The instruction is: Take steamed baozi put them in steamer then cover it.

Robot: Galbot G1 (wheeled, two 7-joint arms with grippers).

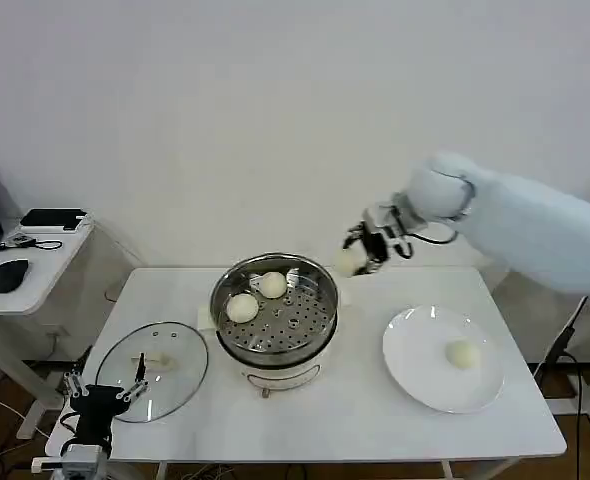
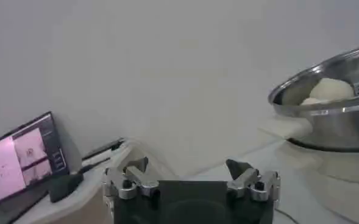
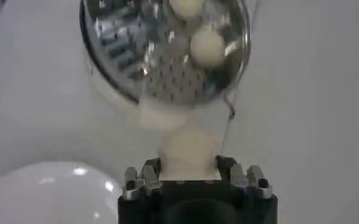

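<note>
The steel steamer [image 1: 320, 312] stands mid-table on its white base and holds two baozi [image 1: 242, 307] [image 1: 273, 285] at its left side. A third baozi [image 1: 348, 262] is gripped by my right gripper [image 1: 358, 258], which is shut on it in the air just right of and above the steamer's rim. In the right wrist view that baozi [image 3: 189, 152] sits between the fingers with the steamer [image 3: 136, 61] beyond. One more baozi [image 1: 462, 353] lies on the white plate [image 1: 415, 370]. My left gripper [image 1: 103, 392] hangs open at the table's front left corner, near the glass lid [image 1: 180, 375].
A side table [image 1: 35, 275] at the left carries a mouse and a phone. A lit screen [image 2: 21, 158] stands beyond the left gripper. The wall runs close behind the table.
</note>
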